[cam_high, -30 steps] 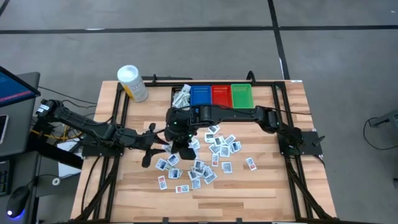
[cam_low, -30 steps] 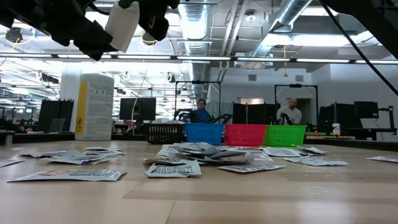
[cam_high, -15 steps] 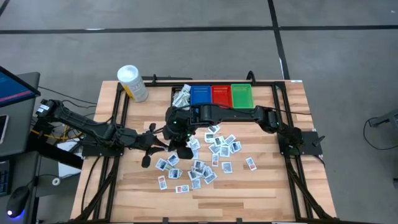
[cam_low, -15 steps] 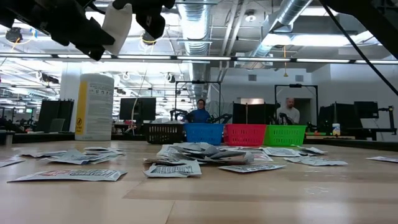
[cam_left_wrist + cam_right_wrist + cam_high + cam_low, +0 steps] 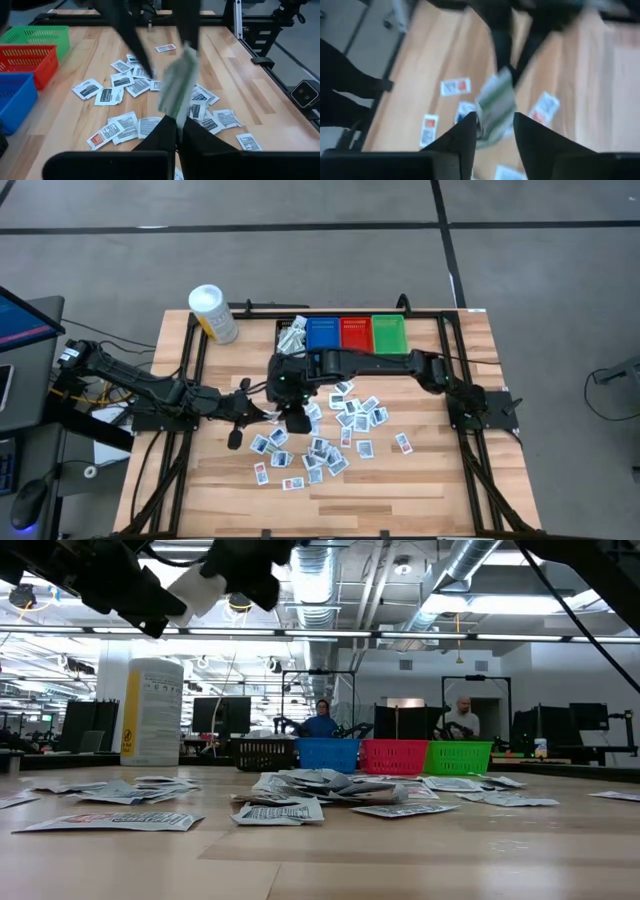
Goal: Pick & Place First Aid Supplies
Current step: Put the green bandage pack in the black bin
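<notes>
A white packet with green stripes hangs in the air above the table's left-middle, between my two grippers. My left gripper reaches in from the table's left and is shut on it. My right gripper comes from the far right and is open. Its fingers stand on either side of the packet's other end. In the high view the two grippers meet at the packet. Many more packets lie flat and scattered on the wood. My left gripper pinches the packet's near end between its two fingers, coming from the table's left and slanting slightly down. The packet is lifted clear and sticks out beyond the fingertips, tilted upward. My right gripper: I cannot tell whether either finger touches the packet's far end.
A black bin, a blue bin, a red bin and a green bin stand in a row at the far edge. A white tub with a yellow label stands at the far left corner. People sit beyond the table.
My left gripper has shut on the packet that my right gripper was holding up. My right gripper has then opened and turned a little. The packet has tipped from nearly upright to slanted, staying in the air at the same spot.
</notes>
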